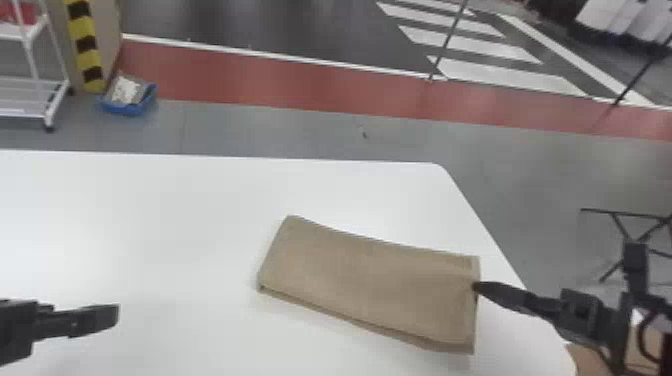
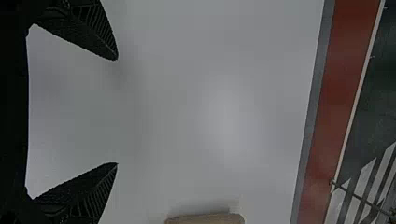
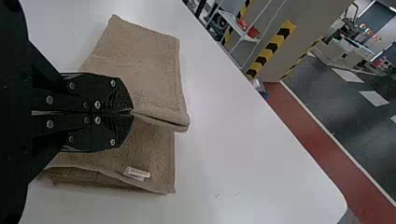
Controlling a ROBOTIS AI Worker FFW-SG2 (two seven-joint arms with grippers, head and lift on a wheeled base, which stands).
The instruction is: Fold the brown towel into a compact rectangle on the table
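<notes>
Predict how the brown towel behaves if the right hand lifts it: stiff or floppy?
Likely floppy: the brown towel is cloth bent over into soft layers. It may sag or open up when lifted, since the right hand pinches it at one end only. Rolling looks unlikely, as it lies mostly flat on the table.
</notes>
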